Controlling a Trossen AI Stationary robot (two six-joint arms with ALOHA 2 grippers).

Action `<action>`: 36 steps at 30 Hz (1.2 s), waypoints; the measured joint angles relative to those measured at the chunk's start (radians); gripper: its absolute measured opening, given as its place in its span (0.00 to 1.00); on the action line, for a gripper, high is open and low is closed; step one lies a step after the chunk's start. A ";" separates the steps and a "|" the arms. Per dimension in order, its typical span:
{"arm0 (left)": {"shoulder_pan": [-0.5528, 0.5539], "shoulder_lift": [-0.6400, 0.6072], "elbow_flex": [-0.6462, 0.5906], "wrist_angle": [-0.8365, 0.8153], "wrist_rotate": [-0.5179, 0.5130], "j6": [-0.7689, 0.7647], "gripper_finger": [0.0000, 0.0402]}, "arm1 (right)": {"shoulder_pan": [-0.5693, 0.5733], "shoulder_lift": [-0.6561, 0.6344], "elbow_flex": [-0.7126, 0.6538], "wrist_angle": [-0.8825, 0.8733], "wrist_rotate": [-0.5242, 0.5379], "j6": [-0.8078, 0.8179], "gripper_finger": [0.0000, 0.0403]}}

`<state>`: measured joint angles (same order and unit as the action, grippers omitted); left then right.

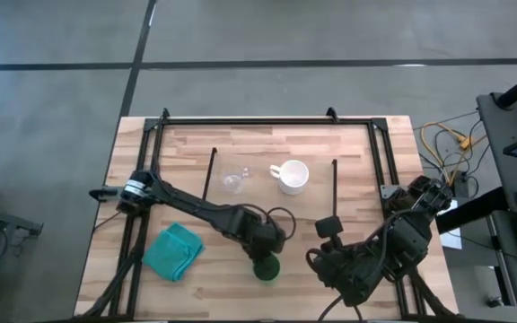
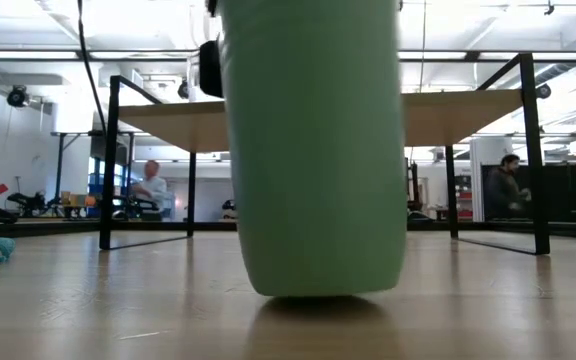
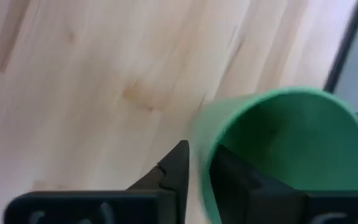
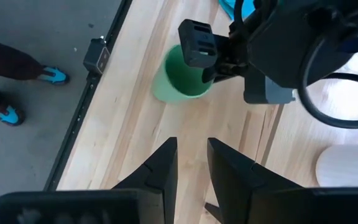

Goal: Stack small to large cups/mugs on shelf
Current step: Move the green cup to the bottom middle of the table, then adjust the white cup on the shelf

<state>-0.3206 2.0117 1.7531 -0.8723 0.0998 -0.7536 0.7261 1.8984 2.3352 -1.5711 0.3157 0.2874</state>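
One cup in hand: left gripper [image 1: 267, 254] fingers pinch the green cup [image 1: 266, 267] rim, near tabletop [image 1: 240, 144] front edge.
Set cup down on tabletop, let go of rim, avoid teal cloth [image 1: 172, 251]; right gripper [image 1: 330, 240] waits w/ fingers apart, empty.
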 joint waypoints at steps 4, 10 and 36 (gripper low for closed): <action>0.003 0.000 0.000 0.062 0.000 -0.024 0.17 | 0.000 0.000 0.000 0.000 0.000 0.000 0.20; 0.011 0.000 0.054 0.087 0.000 -0.026 0.19 | 0.000 0.000 0.000 0.000 0.000 0.000 0.20; -0.005 -0.537 0.197 -0.044 -0.204 0.133 0.19 | -0.013 0.000 -0.079 0.242 -0.001 -0.138 0.20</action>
<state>-0.3260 1.4743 1.9499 -0.9165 -0.1045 -0.6203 0.7136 1.8988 2.2567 -1.3294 0.3151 0.1498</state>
